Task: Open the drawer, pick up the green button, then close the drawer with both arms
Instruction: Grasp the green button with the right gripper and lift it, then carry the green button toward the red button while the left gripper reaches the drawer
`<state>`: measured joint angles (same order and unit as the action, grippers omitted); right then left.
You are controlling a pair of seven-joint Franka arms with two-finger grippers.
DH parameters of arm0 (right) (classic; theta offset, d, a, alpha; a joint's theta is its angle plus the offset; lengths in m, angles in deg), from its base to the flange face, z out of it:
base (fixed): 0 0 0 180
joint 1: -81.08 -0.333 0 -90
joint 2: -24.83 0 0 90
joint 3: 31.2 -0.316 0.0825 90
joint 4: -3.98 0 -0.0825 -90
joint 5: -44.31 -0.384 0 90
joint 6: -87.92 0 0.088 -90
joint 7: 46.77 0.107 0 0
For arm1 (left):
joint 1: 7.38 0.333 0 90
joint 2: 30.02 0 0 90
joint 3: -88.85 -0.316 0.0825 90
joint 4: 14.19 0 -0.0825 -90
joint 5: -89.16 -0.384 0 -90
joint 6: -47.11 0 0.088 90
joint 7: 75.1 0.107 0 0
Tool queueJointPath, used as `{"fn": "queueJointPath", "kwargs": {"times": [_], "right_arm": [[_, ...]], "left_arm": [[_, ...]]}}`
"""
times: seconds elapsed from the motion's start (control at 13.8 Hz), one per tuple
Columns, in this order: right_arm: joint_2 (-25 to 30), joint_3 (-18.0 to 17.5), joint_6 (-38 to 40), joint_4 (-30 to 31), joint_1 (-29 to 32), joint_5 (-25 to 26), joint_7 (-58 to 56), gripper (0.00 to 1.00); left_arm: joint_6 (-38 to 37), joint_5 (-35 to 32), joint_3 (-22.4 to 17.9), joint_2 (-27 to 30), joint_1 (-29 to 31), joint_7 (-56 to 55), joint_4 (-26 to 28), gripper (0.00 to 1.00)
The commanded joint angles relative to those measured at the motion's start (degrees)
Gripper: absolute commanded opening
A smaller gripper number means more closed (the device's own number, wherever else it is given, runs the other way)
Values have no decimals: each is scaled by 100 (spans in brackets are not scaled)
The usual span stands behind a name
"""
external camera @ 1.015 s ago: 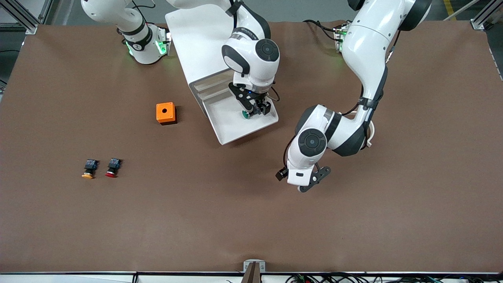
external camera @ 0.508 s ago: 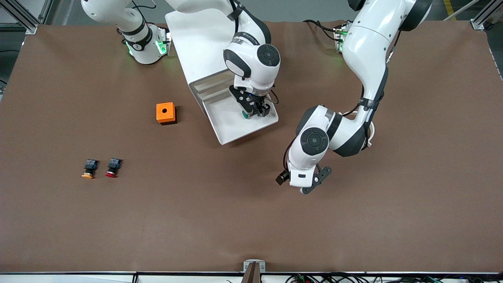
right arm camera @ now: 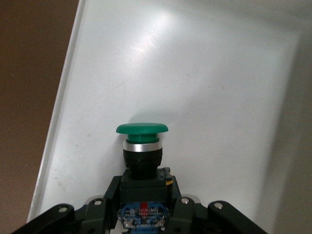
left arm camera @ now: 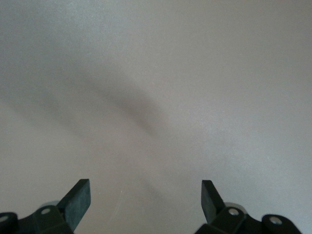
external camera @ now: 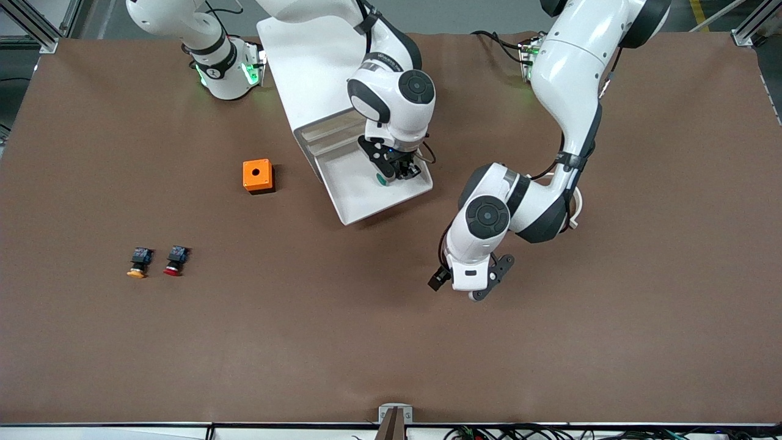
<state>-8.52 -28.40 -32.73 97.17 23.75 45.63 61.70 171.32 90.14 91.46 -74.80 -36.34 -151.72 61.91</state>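
step: grab – right gripper clamped on green-capped push button in open white tray drawer | left gripper waits beside drawer, fingers wide, empty | next: lift out

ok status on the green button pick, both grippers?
Right gripper shut on green button, inside open drawer. Left gripper open, waiting over bare table toward the left arm's end. Nothing in the way.
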Motion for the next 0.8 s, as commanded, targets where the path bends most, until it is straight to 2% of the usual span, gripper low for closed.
{"fn": "queueJointPath", "kwargs": {"times": [0.0,0.22,0.51,0.65,0.73], "right_arm": [[-49,-8,139,-335,247,17,-54,0],[-23,-8,813,-853,634,8,-868,0],[442,10,1719,-776,1459,8,-2670,0],[880,19,1757,-243,1951,61,-3574,0],[1204,19,1460,248,2258,78,-4127,0]], "left_arm": [[85,-133,-7,57,-40,-12,80,100],[42,-134,2,75,-145,321,132,100],[41,-142,2,83,-286,542,159,100],[41,-142,11,92,-347,542,159,100],[41,-142,20,92,-365,533,159,100]]}}
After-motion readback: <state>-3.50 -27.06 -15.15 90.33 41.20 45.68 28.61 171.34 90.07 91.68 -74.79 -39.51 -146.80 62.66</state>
